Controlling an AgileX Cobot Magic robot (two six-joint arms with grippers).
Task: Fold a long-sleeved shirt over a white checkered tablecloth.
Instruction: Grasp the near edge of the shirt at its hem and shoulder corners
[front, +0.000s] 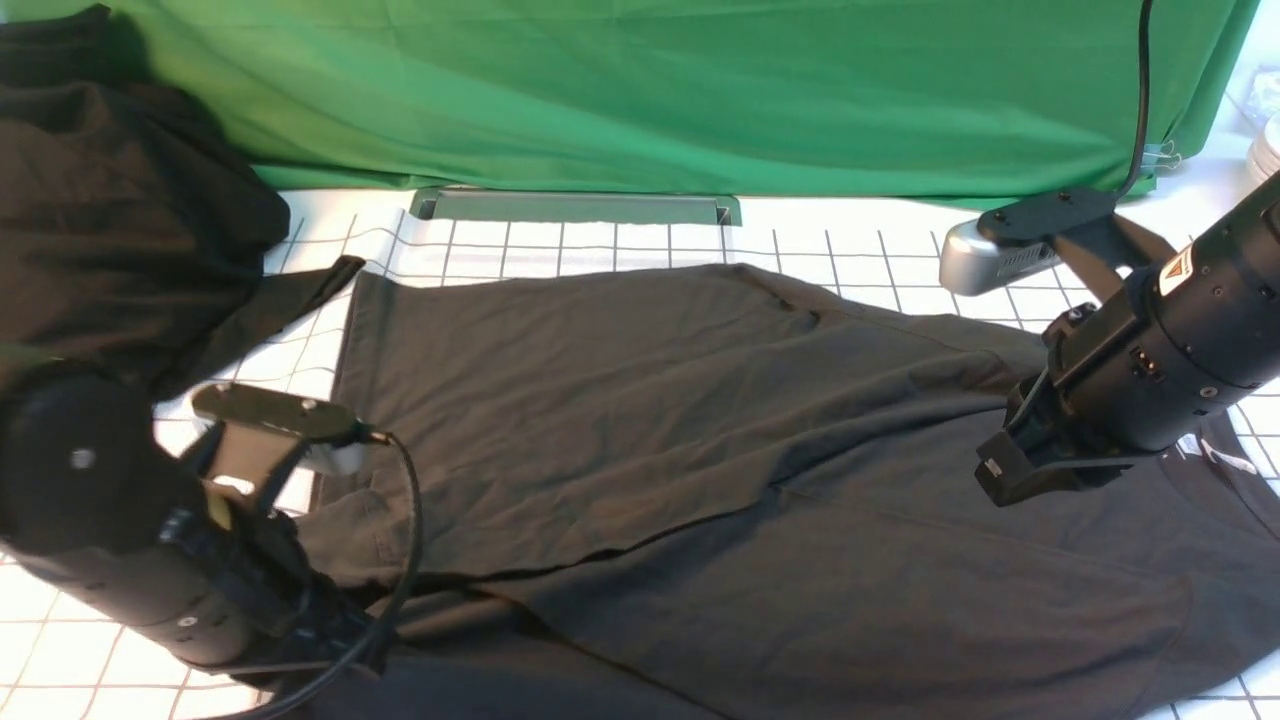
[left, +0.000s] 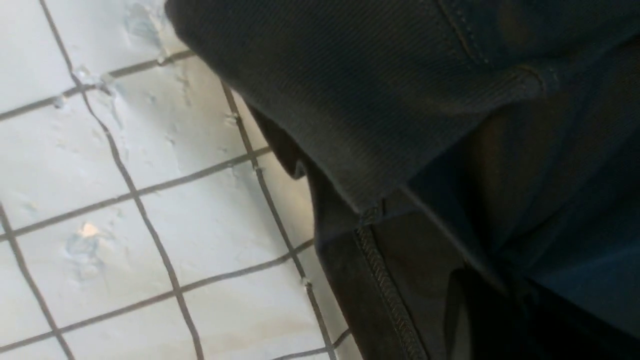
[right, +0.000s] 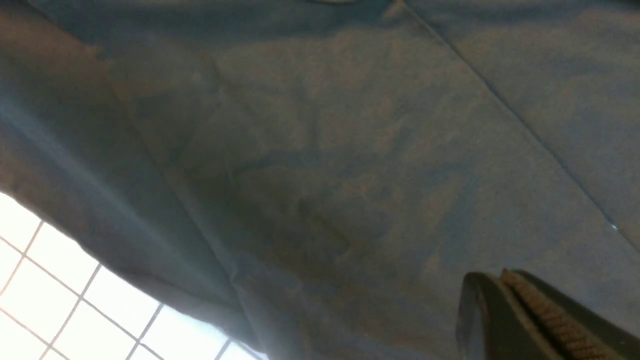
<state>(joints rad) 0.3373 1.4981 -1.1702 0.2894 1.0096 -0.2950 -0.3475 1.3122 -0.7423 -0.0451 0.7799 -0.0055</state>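
- Charcoal knit long-sleeved shirt (front: 700, 450): spread rumpled across the middle of the table from 9 to 4 o'clock, partly doubled over itself. A small white print (front: 1215, 452) shows at 3 o'clock.
- White checkered tablecloth (front: 600, 240): glossy, lying under the shirt, with bare squares at 12 and 7 o'clock.
- Left gripper (front: 330, 635): at 8 o'clock, low on the shirt's stitched hem, jaws together on that edge with cloth bunched around them.
- Right gripper (front: 1000, 480): at 3 o'clock, just above the shirt, jaws together; whether cloth is pinched cannot be told.
- Black cloth heap (front: 110, 220): at 10 o'clock, plain, one tail reaching to the shirt's far left corner.
- Green fabric backdrop (front: 700, 90): hung across 12 o'clock.
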